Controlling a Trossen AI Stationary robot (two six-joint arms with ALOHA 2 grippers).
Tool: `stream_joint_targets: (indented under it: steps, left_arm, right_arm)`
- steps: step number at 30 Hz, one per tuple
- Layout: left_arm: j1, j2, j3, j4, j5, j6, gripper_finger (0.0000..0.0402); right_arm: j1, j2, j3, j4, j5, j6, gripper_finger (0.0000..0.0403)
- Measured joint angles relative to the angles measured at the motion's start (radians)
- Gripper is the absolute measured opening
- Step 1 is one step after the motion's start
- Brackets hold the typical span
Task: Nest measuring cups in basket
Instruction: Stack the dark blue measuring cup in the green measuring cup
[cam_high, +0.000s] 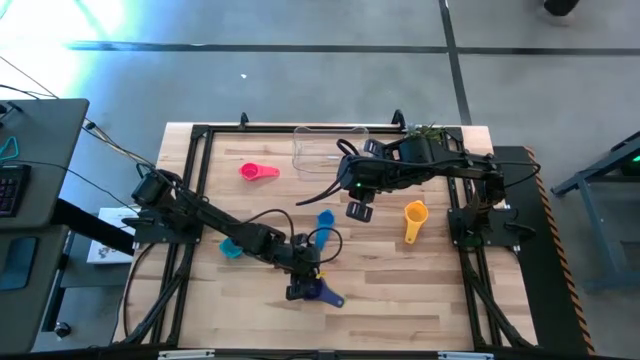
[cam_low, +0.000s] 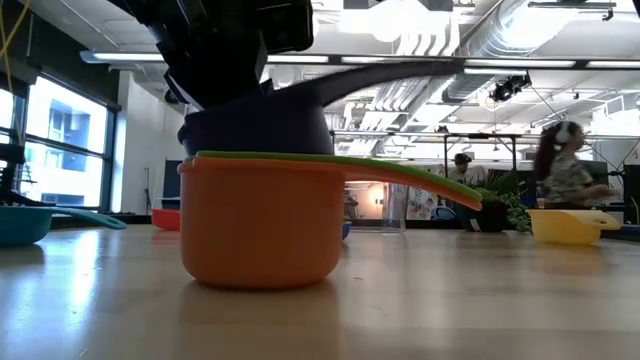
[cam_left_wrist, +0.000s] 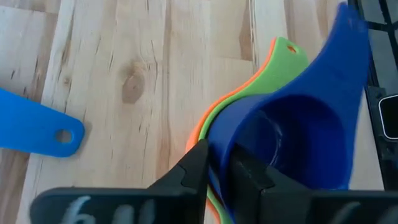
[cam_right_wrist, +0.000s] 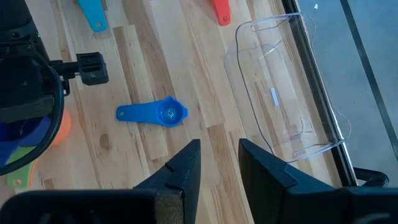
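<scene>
A stack of three cups stands near the table's front edge: an orange cup (cam_low: 260, 225), a green cup (cam_low: 300, 158) in it, and a purple cup (cam_left_wrist: 292, 130) on top. My left gripper (cam_left_wrist: 217, 158) is shut on the purple cup. The blue cup (cam_high: 323, 225), teal cup (cam_high: 230, 247), pink cup (cam_high: 258, 171) and yellow cup (cam_high: 414, 218) lie apart on the wood. The clear basket (cam_high: 330, 145) sits at the far edge. My right gripper (cam_right_wrist: 217, 152) hovers open above the table, between the basket and the blue cup (cam_right_wrist: 165, 113). My left gripper pinches the purple cup's wall (cam_left_wrist: 219, 140) on the side opposite its handle, with one finger inside the bowl and one outside. It comes from above, pointing down. The purple cup is tilted and only partly in the green cup, and the stack rests on the table.
A small potted plant (cam_high: 430, 130) stands at the far right corner beside the basket. A black frame rims the table. Bare wood lies around the stack and in front of the basket. People show in the room beyond the table.
</scene>
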Motion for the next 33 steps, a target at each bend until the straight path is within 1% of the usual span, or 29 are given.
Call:
stream_joint_targets:
  steps: [8, 14, 25, 33]
  left_arm:
    - [0.020, 0.000, 0.000, -0.003, 0.005, 0.000, 0.0074]
    - [0.043, -0.001, 0.000, -0.003, 0.078, -0.019, 0.0085]
    - [0.067, -0.001, 0.000, -0.004, 0.152, -0.026, 0.0088]
    - [0.072, -0.001, 0.000, 0.003, 0.155, -0.027, 0.0088]
  right_arm:
    - [0.000, 0.000, 0.000, 0.000, 0.000, 0.000, 0.0101]
    - [0.000, 0.000, 0.000, 0.000, -0.003, 0.000, 0.0101]
    - [0.000, 0.000, 0.000, 0.000, -0.012, 0.000, 0.0101]
    - [0.000, 0.000, 0.000, 0.000, -0.012, 0.000, 0.0101]
